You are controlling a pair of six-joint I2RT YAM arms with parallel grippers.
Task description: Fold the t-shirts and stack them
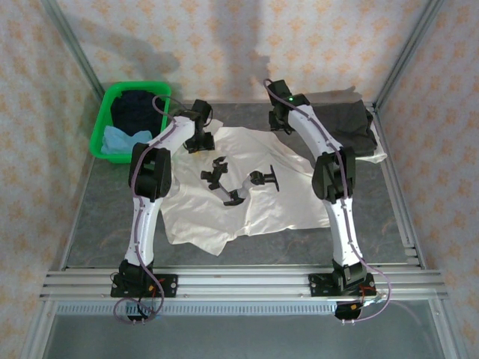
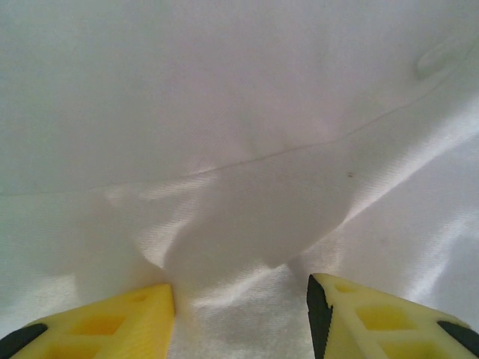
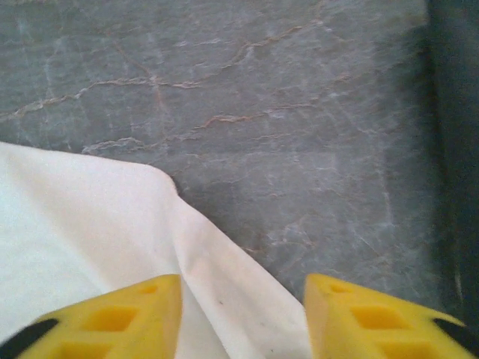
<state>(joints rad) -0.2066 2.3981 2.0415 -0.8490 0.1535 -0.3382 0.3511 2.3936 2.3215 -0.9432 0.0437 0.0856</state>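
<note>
1. One large off-white t-shirt (image 1: 247, 209) is lying spread across the middle of the grey table (image 1: 105, 217). Its black prints are showing in the top view, and both arms are covering parts of it.
2. Dark grey t-shirt (image 1: 340, 123) is sitting at the far right corner, partly hidden behind the right arm.
3. Green basket (image 1: 97, 142) at the far left is holding a dark navy t-shirt (image 1: 135, 108) and a light blue t-shirt (image 1: 120, 140), both bunched.
4. Left gripper (image 2: 239, 314) is hanging with its fingers spread over off-white cloth, where its wrist view is showing a faint seam.
5. Right gripper (image 3: 243, 314) is standing wide apart over the off-white t-shirt's edge and bare table.
</note>
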